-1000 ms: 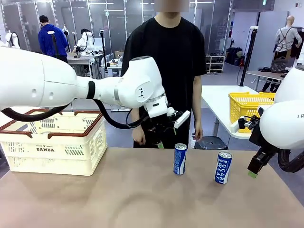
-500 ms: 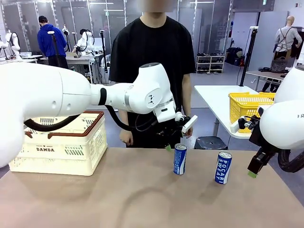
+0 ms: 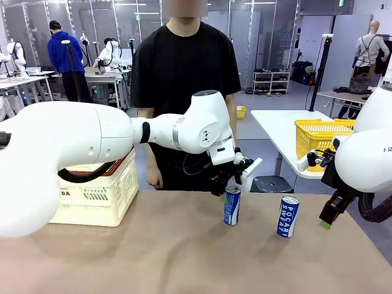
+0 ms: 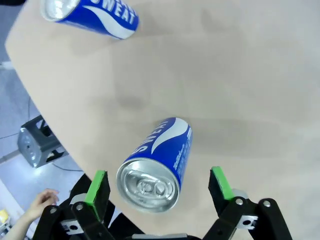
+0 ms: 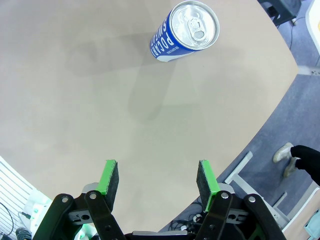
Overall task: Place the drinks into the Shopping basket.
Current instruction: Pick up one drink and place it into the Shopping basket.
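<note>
The tan table (image 3: 184,257) holds 2 upright blue cans (image 3: 231,205) and the Shopping basket (image 3: 98,196).

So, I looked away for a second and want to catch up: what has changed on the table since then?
The left arm swung right and down; the open left gripper now hangs just over the left can, the can's top between its pads, not yet gripped. The person shifted towards the picture's left. The right can, the basket and the right gripper stayed put.
</note>
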`<state>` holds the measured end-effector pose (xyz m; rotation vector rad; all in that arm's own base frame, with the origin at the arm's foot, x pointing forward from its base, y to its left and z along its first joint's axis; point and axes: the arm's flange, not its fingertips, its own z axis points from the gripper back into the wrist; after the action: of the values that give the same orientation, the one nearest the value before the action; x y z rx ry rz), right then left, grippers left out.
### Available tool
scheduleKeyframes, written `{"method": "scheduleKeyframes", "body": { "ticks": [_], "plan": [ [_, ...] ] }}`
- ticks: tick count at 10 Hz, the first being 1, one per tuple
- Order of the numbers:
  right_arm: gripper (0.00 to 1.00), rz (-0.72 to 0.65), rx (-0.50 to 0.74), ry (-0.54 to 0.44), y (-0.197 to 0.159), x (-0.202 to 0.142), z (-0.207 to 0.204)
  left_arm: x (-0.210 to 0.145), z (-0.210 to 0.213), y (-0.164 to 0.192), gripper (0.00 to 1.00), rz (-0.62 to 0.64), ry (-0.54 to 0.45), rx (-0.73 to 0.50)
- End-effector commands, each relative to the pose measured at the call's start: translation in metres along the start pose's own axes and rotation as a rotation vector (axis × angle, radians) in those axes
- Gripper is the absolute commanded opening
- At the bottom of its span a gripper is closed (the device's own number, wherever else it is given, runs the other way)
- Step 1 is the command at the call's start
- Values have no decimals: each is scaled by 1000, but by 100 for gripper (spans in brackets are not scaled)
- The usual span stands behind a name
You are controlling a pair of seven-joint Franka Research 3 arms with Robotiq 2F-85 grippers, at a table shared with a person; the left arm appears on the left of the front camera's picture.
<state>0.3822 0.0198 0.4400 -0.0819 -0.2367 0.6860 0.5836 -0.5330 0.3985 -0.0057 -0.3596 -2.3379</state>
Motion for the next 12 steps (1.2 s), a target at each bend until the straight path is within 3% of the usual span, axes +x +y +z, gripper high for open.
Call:
{"method": "scheduleKeyframes", "body": {
  "ticks": [1,12],
  "plan": [
    [79,-4,3,-2,-1,-2,0,-3,0,31,100,-16,32,-44],
    [79,-4,3,-2,-1,-2,0,-7,-20,48,100,10,-33,-84]
  ]
}}
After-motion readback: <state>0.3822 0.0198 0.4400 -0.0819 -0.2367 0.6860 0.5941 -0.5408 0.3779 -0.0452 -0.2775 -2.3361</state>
